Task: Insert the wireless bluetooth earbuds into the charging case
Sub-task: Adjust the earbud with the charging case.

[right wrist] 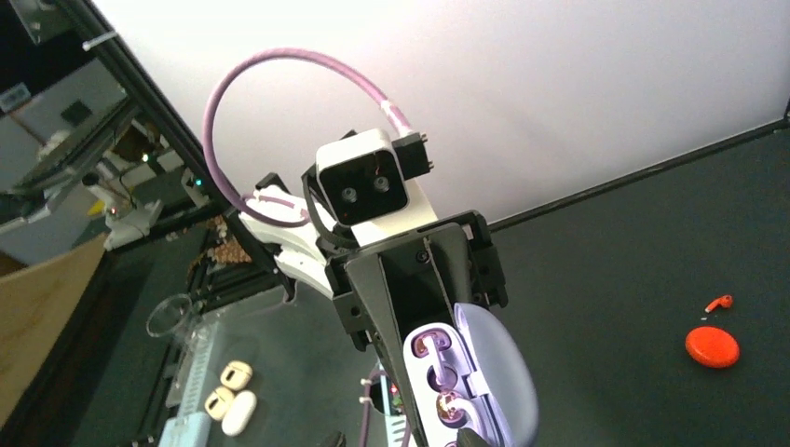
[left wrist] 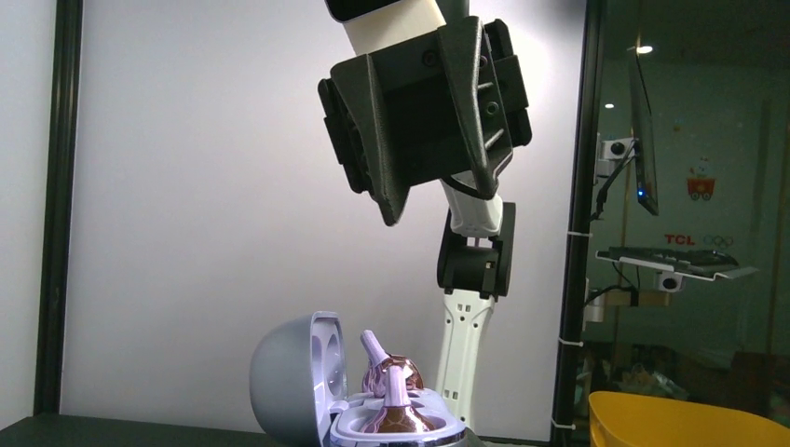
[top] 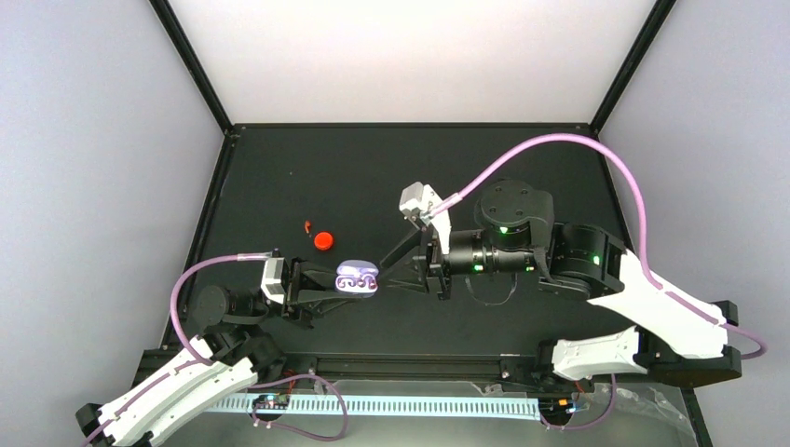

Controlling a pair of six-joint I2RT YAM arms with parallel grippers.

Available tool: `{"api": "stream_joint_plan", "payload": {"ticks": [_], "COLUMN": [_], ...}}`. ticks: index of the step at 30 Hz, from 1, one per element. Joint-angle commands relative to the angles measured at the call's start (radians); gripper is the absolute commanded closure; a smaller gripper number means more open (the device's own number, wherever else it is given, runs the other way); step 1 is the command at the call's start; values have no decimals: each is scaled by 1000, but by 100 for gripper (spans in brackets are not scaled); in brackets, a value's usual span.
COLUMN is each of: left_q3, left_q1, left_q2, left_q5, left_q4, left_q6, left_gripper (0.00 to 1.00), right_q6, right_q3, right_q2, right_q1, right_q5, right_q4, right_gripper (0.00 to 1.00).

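The open lavender charging case (top: pixel 359 277) sits between the fingers of my left gripper (top: pixel 345 282), which is shut on it. In the left wrist view its lid (left wrist: pixel 284 377) stands up at the left. Two lavender earbuds are in the case: the front one (left wrist: pixel 396 410) stands stem up in its well, and the rear one (left wrist: pixel 384 361) leans. My right gripper (top: pixel 384 270) hovers just right of the case, jaws open and empty. Only its fingertips (right wrist: pixel 470 437) show at the bottom of the right wrist view, next to the case (right wrist: pixel 494 372).
A red-orange earbud (top: pixel 307 226) and a round red case (top: pixel 323 240) lie on the black table behind the lavender case, also seen as the earbud (right wrist: pixel 717 303) and red case (right wrist: pixel 713 346). Several cream cases (right wrist: pixel 228 391) lie past the near table edge. A yellow bin (left wrist: pixel 680 424) is off to the side.
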Motion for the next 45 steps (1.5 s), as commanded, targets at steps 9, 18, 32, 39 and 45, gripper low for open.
{"api": "stream_joint_plan", "payload": {"ticks": [9, 18, 32, 39, 45], "left_q3": [6, 9, 10, 12, 13], "left_q1": [3, 3, 3, 3, 3], "left_q2": [2, 4, 28, 30, 31], "left_q5": [10, 18, 42, 45, 46], "left_q4": [34, 37, 60, 69, 77], "left_q6": [-15, -17, -26, -29, -35], "left_gripper": [98, 98, 98, 98, 99], "right_q6": [-8, -33, -62, -89, -96], "right_q3": [27, 27, 51, 50, 46], "right_q2": [67, 86, 111, 110, 109], "right_q1": [-7, -7, -7, -8, -8], "right_q5": [-37, 13, 0, 22, 23], "right_q4": [-90, -98, -104, -139, -143], "right_gripper": [76, 75, 79, 80, 84]}}
